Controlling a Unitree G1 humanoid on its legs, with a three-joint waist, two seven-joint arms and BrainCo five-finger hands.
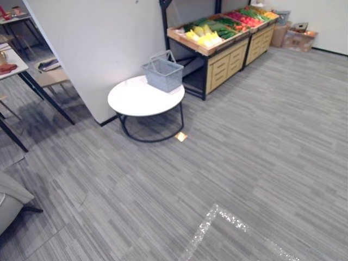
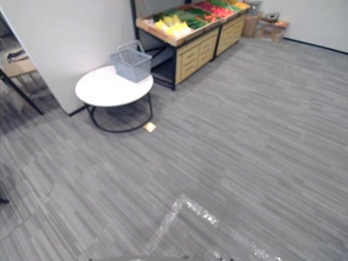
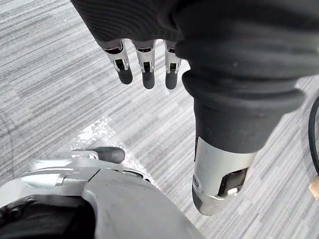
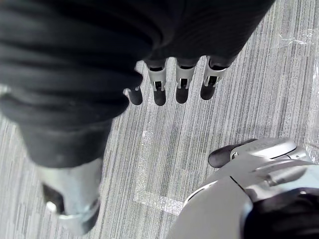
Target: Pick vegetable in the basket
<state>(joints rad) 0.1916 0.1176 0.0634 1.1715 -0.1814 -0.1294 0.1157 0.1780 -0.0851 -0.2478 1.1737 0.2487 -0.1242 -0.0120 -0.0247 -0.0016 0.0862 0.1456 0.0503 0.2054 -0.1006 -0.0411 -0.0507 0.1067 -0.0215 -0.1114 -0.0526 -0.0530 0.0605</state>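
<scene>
Two idle limbs set the picture: the left robot hand (image 3: pixel 145 56) and the right robot hand (image 4: pixel 180 75) each hang straight down at the robot's sides, with fingers loosely extended, thumbs apart and nothing in either grasp. Below them is only the grey carpet floor (image 1: pixel 261 152). That slack, lowered pose suits walking rather than reaching, and judging by the distance, the approach has hardly begun. The grey wire basket (image 1: pixel 162 73) stands upright at the far right edge of a round white surface (image 1: pixel 136 100), with its handle raised and, as far as can be told, nothing inside. It probably sits there because that edge is the one nearest the produce stand (image 1: pixel 223 65), so a picked item needs only a short carry. The vegetables (image 1: pixel 217 26) lie in sloped trays on top of that stand, far and to the right of the basket. The yellow ones are at the near end, green in the middle and red beyond, all tilted toward the aisle for an easy reach from the front. A white partition wall (image 1: pixel 98 43) backs the surface on the left, which leaves the open floor on the right as the sensible way in. A shiny tape mark (image 1: pixel 217 217) lies on the near carpet.
</scene>
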